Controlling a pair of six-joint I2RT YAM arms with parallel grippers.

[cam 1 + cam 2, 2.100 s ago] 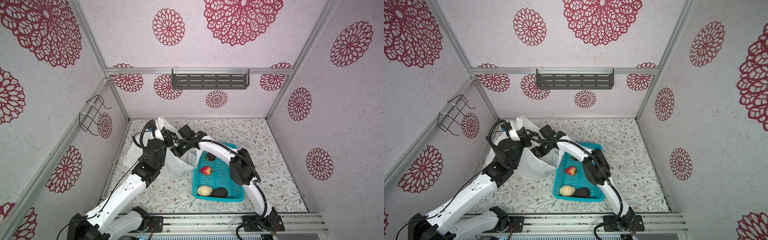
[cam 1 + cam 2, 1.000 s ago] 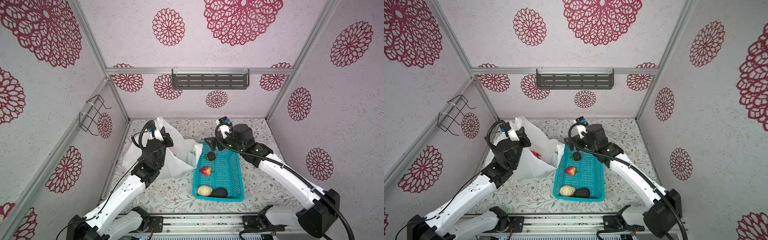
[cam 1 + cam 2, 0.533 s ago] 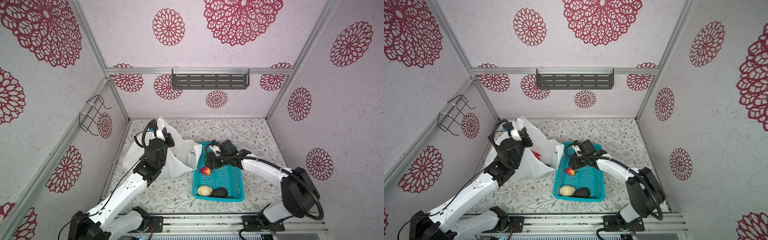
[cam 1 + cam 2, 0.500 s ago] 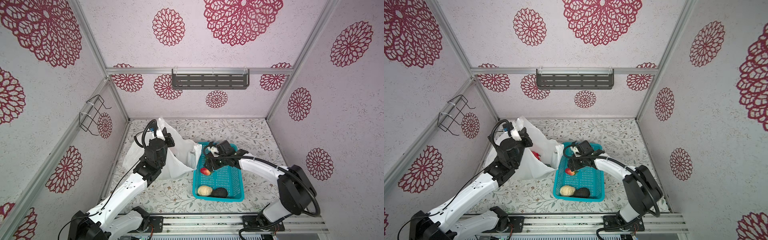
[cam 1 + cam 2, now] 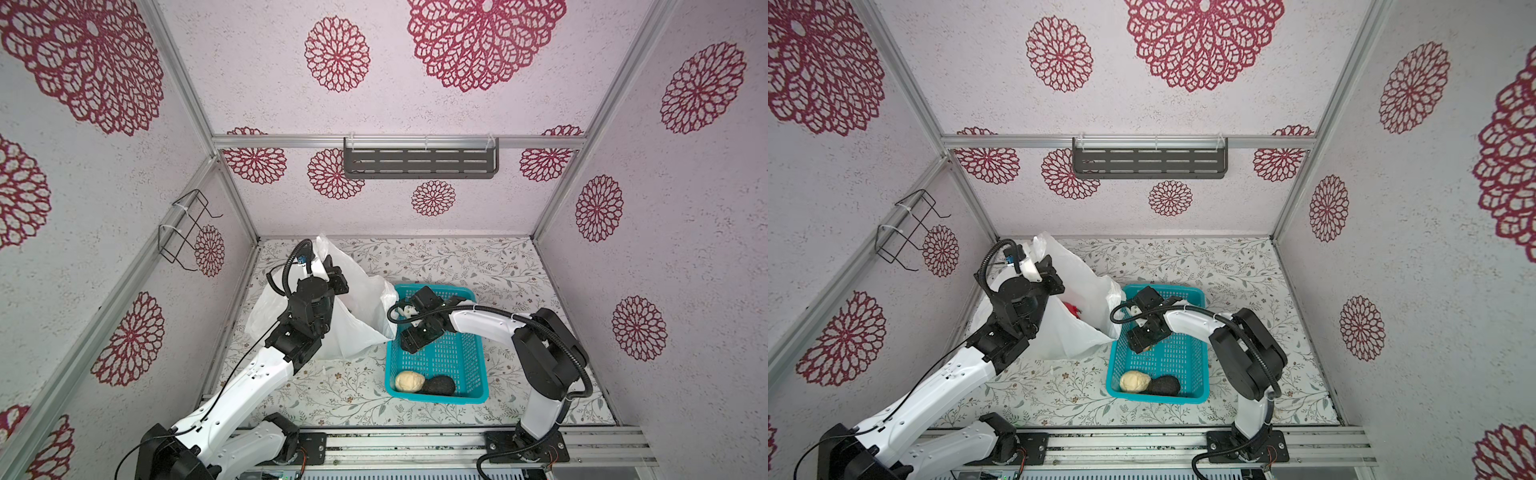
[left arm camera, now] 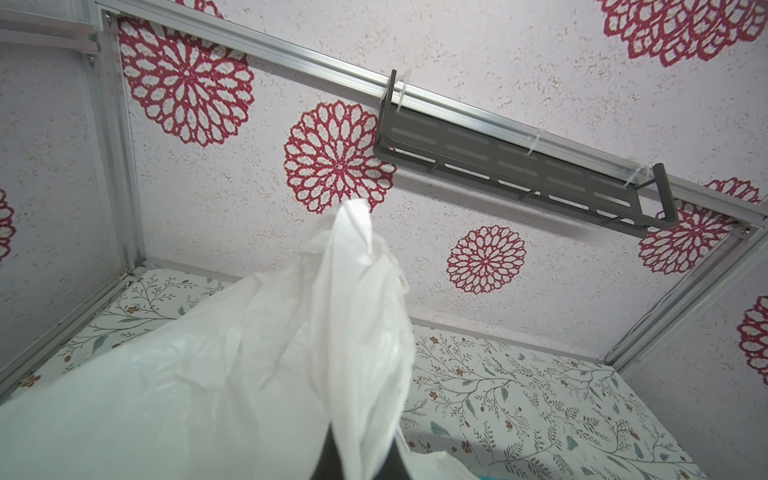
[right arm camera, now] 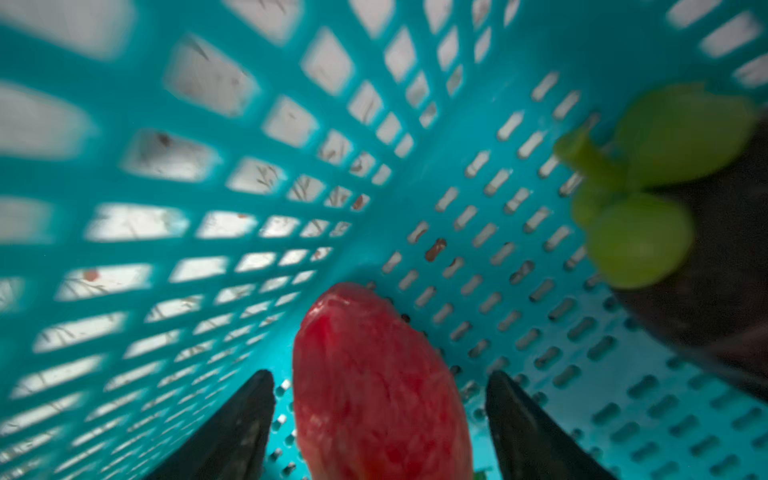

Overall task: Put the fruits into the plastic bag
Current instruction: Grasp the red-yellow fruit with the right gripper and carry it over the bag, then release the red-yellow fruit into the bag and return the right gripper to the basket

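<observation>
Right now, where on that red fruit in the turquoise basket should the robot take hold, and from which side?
Probably across its narrow middle, from above. The red fruit lies lengthwise on the basket floor, so its long flanks offer the shortest span, and the basket walls block a sideways approach. The right arm's fingers straddle it, not touching.

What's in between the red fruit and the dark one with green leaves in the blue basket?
Just bare basket floor. The right wrist view shows nothing lying between the red fruit and the dark fruit.
</observation>
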